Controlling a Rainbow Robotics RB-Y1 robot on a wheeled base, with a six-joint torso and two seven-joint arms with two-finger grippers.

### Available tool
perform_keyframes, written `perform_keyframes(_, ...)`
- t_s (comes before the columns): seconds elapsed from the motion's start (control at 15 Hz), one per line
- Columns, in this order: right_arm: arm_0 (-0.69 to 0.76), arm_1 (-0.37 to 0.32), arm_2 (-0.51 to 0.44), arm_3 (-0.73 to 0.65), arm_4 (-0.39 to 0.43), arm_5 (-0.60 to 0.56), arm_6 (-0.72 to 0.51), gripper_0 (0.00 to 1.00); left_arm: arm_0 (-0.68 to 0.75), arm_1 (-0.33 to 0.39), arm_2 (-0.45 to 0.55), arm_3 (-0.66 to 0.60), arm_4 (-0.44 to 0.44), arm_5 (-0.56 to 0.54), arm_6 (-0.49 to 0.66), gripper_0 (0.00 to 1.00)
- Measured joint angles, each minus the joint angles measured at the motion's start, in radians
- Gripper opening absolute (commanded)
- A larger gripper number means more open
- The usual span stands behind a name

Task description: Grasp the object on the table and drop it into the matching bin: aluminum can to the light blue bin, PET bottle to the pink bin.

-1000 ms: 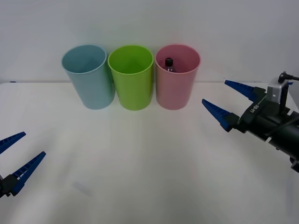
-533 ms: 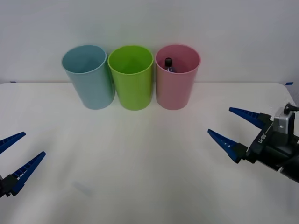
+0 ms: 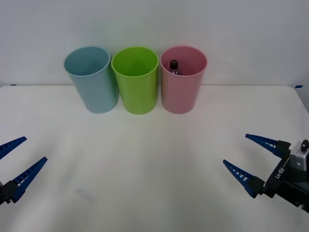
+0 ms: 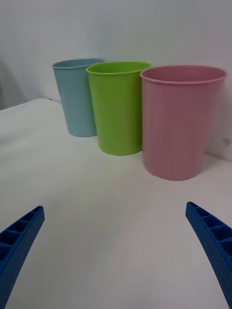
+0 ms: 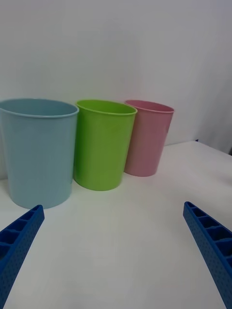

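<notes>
The PET bottle point(image 3: 174, 66) stands inside the pink bin point(image 3: 182, 89), only its black cap and clear shoulder showing above the rim. To its left, beyond a lime green bin, stands the light blue bin point(image 3: 91, 82). My right gripper point(image 3: 244, 154) hangs open at the right front of the table point(image 3: 154, 159), holding nothing. Its wrist view faces the pink bin point(image 4: 181, 125) and the light blue bin point(image 4: 77, 99). At the left front edge my left gripper point(image 3: 13, 157) is open and empty, facing the light blue bin point(image 5: 38, 149) and the pink bin point(image 5: 147, 137).
A lime green bin point(image 3: 136, 82) stands between the two task bins, all three in a row at the back of the table by the white wall. The same green bin point(image 4: 118, 111) sits in the middle of the row in the right wrist view.
My right gripper has drawn back from near the pink bin toward the right front of the table, staying open. The left arm and the bottle have not moved.
</notes>
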Motion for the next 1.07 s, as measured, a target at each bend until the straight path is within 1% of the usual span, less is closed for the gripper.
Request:
perform_keyframes(0.2, 0.019, 0.029, -0.049, 0.046, 0.001, -0.119, 0.004, 1.00, 0.000, 0.000, 0.000, 0.000, 0.000, 0.000, 0.000, 1.00)
perform_keyframes(0.6, 0.016, 0.032, -0.146, 0.155, -0.019, -0.313, 0.034, 1.00, 0.000, 0.000, 0.000, 0.000, 0.000, 0.000, 0.000, 1.00)
perform_keyframes(0.8, 0.018, 0.033, -0.174, 0.229, -0.048, -0.364, 0.057, 1.00, 0.000, 0.000, 0.000, 0.000, 0.000, 0.000, 0.000, 1.00)
perform_keyframes(1.07, 0.019, 0.034, -0.192, 0.300, -0.084, -0.389, 0.085, 1.00, 0.000, 0.000, 0.000, 0.000, 0.000, 0.000, 0.000, 1.00)
